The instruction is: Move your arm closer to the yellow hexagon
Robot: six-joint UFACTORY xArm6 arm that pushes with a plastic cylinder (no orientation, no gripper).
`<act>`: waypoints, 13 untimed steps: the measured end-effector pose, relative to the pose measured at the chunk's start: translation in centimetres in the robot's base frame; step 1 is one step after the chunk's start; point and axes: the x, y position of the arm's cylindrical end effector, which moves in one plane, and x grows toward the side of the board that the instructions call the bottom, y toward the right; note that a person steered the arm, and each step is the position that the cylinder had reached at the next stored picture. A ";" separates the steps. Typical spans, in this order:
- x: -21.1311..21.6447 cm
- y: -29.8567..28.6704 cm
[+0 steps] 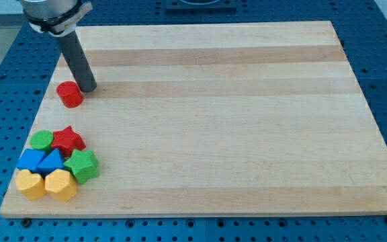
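Note:
The yellow hexagon (61, 185) lies near the board's bottom left corner, at the bottom of a tight cluster of blocks. My tip (88, 88) is at the view's upper left, a little beyond the cluster. It stands just right of a red cylinder (70, 94), touching or almost touching it. A yellow block (31, 183) sits directly left of the hexagon.
The cluster also holds a green cylinder (42, 140), a red star (68, 140), a blue cube (30, 161), a blue triangular block (51, 162) and a green star-like block (82, 165). The wooden board (234, 121) lies on a blue perforated table.

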 end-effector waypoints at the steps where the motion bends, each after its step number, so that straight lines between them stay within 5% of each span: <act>1: 0.0 7.9; 2: 0.4 17.9; 4: 1.5 19.6; 6: 13.6 27.7; 7: 22.9 27.4; 10: 23.8 24.5; 13: 23.8 10.3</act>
